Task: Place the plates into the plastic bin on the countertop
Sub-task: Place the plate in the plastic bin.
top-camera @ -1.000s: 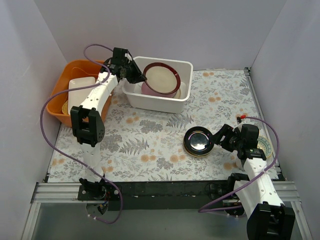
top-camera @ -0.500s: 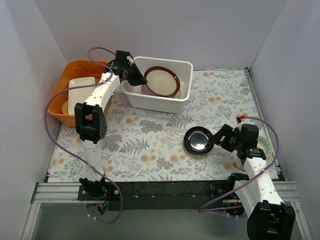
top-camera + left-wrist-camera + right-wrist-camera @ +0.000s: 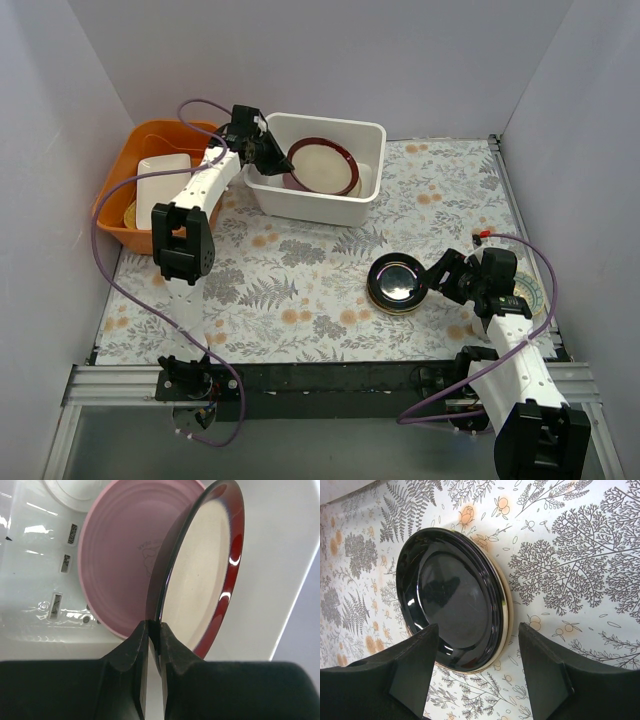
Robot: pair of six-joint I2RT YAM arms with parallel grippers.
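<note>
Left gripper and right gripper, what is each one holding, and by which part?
The left gripper pinches the maroon plate by its rim, over the plastic bin. The right gripper is open, holding nothing, facing the black plate.

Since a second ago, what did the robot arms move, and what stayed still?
The left gripper, shut on the maroon plate by its rim, has lowered it a little deeper into the plastic bin, tipping it flatter over the pink plate. It has not let go. The right gripper stayed open beside the black plate, which has not moved.
</note>
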